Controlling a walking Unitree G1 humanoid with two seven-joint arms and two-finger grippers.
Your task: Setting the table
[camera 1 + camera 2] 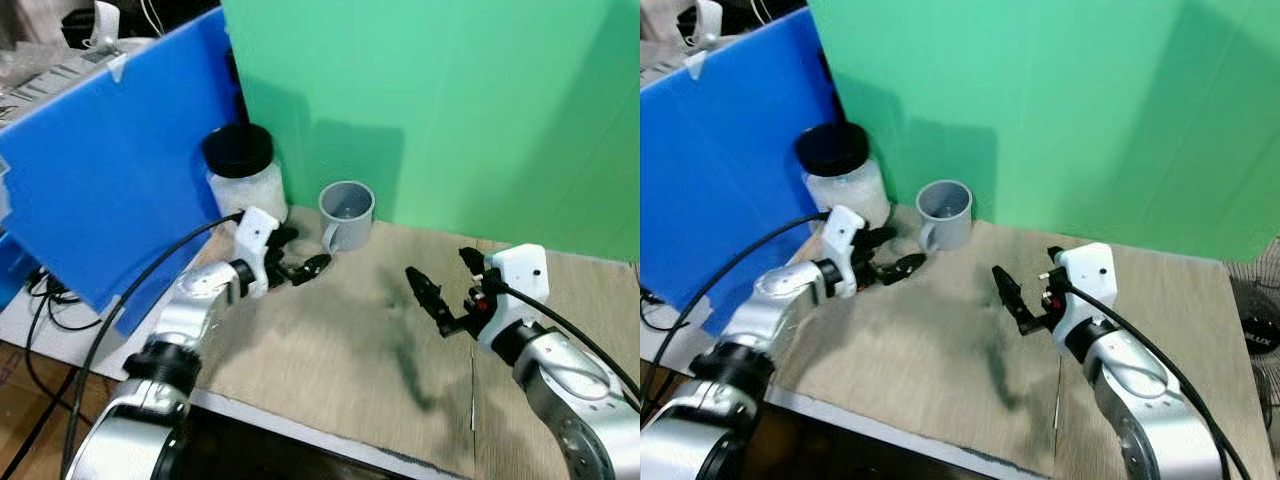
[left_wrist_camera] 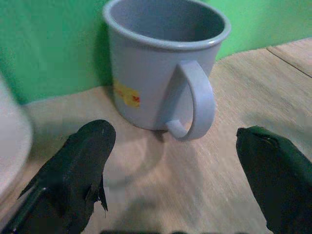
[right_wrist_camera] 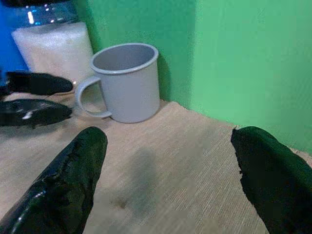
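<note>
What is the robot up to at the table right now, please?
The left gripper is open beside the grey mug, its fingers aimed at the handle but not touching. The mug stands upright against the green backdrop, next to a black-lidded jar. The right gripper hovers open over the table, holding nothing.

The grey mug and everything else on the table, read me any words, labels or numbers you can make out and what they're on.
None can be read.
Grey mug: a yellow sticker with a red mark, too blurred to read.
Jar with the black lid: no label can be made out.
</note>
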